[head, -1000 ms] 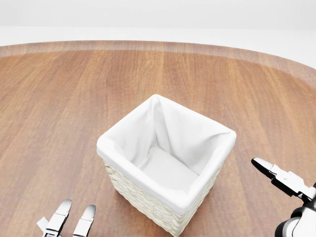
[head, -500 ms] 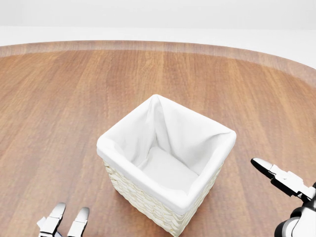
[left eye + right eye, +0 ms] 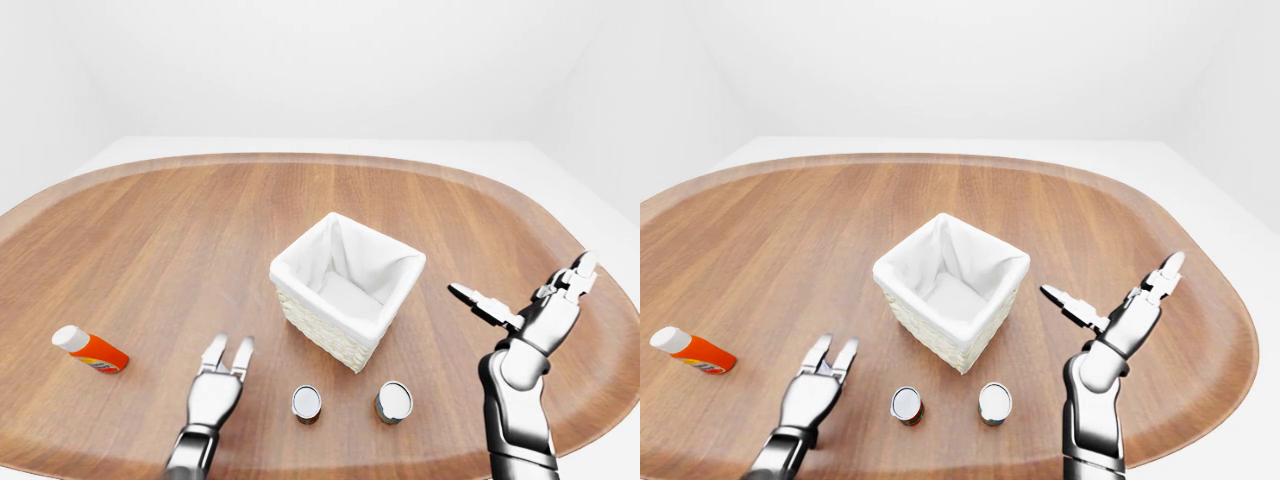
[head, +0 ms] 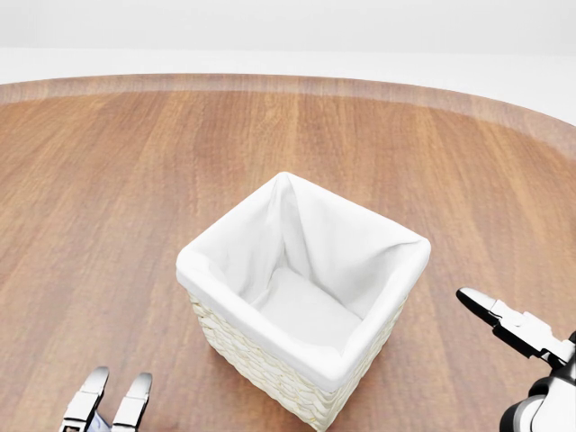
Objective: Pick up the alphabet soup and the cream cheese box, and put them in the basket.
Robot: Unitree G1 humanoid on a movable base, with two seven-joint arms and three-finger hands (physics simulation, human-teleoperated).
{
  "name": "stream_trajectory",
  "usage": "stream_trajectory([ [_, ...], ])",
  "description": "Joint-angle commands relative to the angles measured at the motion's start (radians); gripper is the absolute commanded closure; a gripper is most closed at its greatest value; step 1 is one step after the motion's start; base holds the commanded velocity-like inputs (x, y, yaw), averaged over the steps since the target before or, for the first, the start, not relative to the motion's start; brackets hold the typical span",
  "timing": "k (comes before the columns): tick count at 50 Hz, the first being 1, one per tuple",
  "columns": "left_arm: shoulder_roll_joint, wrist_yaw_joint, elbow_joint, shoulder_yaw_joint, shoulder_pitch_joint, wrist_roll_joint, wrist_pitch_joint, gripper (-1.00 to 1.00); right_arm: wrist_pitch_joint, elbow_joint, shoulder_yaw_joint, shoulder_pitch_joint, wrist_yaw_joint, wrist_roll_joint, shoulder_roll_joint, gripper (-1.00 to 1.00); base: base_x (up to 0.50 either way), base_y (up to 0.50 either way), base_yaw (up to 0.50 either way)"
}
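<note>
While both hands sit low over the table (image 3: 150, 220), the left-eye view gives the widest look. Basket (image 3: 347, 288) stands mid-table, wicker w/ white liner, nothing in it. Two cans below it, upright, well apart from each other: left can (image 3: 306, 403) and right can (image 3: 393, 401), both w/ silver lids up; can't tell which is the soup, labels too small. Small pale box, likely the cream cheese, partly visible between the left fingers. Orange bottle (image 3: 90, 350) w/ white cap lies on its side at far left. Left hand (image 3: 218, 380) is flat, fingers straight & spread, holding nothing, just left of the left can. Right hand (image 3: 530, 310) is raised at right, fingers splayed wide, empty.

Head view: basket (image 4: 297, 360) fills the middle, liner bare inside. Left fingertips (image 4: 90, 396) poke up from the bottom edge; right finger (image 4: 490, 315) enters at lower right. Cans out of frame.

Right-eye view: same layout, shifted left; basket (image 3: 950, 285) empty, cans (image 3: 907, 405) and (image 3: 994, 402) below it.

Vs 1 s ago in head view: left fingertips have moved a bit left, at about the same height; right finger nearly unchanged; basket & camera haven't moved.
</note>
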Motion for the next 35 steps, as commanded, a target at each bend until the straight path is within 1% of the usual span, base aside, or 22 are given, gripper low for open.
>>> stream_trajectory([
  [1, 0.004, 0.000, 0.120, -0.011, -0.042, -0.001, 0.000, -1.00, 0.000, 0.006, 0.001, -0.002, 0.000, -0.001, -0.001, -1.00, 0.00, 0.00, 0.00],
  [6, 0.004, 0.000, 0.159, -0.019, -0.065, -0.008, 0.000, -1.00, 0.000, 0.011, 0.001, -0.004, 0.000, -0.001, -0.002, -1.00, 0.00, 0.00, 0.00],
  [13, 0.002, 0.000, 0.283, -0.043, -0.117, -0.014, 0.000, -1.00, 0.000, 0.014, 0.003, -0.005, 0.000, -0.002, -0.003, -1.00, 0.00, 0.00, 0.00],
  [21, -0.007, 0.000, 0.496, -0.079, -0.210, -0.027, 0.000, -1.00, 0.000, 0.011, 0.002, -0.004, 0.000, -0.001, -0.002, -1.00, 0.00, 0.00, 0.00],
  [23, -0.009, 0.000, 0.484, -0.084, -0.203, -0.036, 0.000, -1.00, 0.000, 0.007, 0.001, -0.002, 0.000, -0.001, -0.002, -1.00, 0.00, 0.00, 0.00],
  [25, -0.017, 0.000, 0.526, -0.097, -0.222, -0.029, 0.000, -1.00, 0.000, 0.008, 0.001, -0.002, 0.000, -0.001, -0.001, -1.00, 0.00, 0.00, 0.00],
  [26, -0.019, 0.000, 0.525, -0.099, -0.220, -0.032, 0.000, -1.00, 0.000, 0.006, 0.001, -0.001, 0.000, -0.001, -0.001, -1.00, 0.00, 0.00, 0.00],
  [29, -0.022, 0.000, 0.593, -0.105, -0.250, -0.036, 0.000, -1.00, 0.000, 0.004, 0.001, -0.001, 0.000, -0.001, -0.001, -1.00, 0.00, 0.00, 0.00],
  [35, -0.031, 0.000, 0.664, -0.121, -0.268, -0.043, 0.000, -1.00, 0.000, 0.007, 0.001, -0.002, 0.000, -0.002, -0.001, -1.00, 0.00, 0.00, 0.00],
])
